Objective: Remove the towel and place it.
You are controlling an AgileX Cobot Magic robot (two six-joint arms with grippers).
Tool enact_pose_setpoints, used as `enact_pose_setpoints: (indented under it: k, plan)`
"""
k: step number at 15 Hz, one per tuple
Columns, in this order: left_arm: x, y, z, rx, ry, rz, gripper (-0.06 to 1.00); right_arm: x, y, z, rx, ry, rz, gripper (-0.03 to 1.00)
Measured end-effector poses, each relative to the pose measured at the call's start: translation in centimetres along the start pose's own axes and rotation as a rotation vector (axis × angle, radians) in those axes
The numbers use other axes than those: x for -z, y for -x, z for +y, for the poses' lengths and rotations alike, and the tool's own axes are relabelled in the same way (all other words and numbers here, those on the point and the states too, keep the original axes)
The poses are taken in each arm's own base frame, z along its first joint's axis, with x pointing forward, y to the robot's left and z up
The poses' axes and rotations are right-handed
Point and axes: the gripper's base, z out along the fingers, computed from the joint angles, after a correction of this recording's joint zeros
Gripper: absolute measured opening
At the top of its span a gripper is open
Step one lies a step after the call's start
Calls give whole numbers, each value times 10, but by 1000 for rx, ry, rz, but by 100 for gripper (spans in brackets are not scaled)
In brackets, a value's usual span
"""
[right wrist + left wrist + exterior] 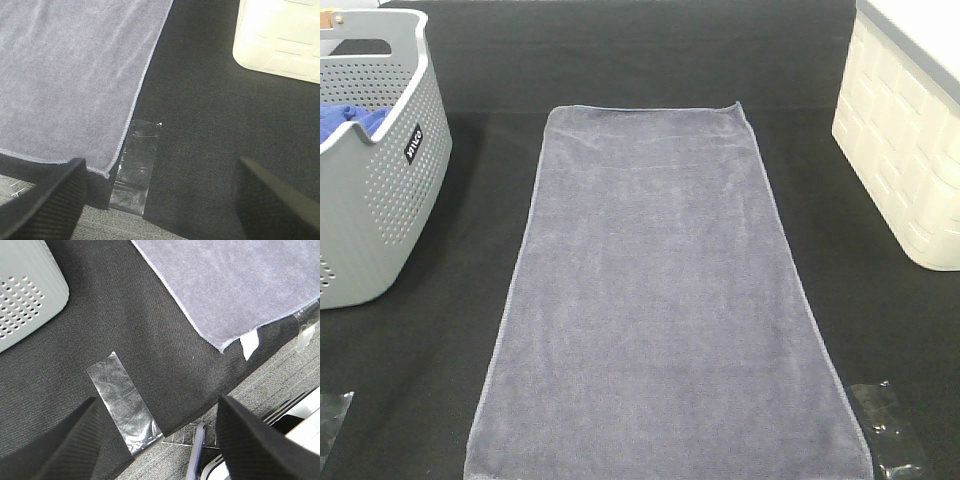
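The slate-grey towel (665, 300) lies spread flat and lengthwise down the middle of the black table, its near hem at the front edge. Neither arm shows in the exterior high view. In the left wrist view my left gripper (160, 440) is open and empty above the table's front edge, apart from the towel's (235, 285) near left corner. In the right wrist view my right gripper (160, 200) is open and empty, hovering near the front edge just off the towel's (65, 75) near right corner.
A grey perforated basket (380, 190) holding a bright blue cloth (350, 120) stands at the left. A cream basket (910, 150) stands at the back right. Clear tape strips (125, 405) (135, 160) are stuck to the table near both front corners.
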Motion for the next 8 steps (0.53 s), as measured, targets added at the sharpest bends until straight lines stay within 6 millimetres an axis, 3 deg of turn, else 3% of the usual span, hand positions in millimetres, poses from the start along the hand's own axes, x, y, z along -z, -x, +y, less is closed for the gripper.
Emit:
enact_pose_setpoints:
  k: [8]
  plan:
    - [0,0,0,-2,0,0,62,0,0,0,0,0,0,75]
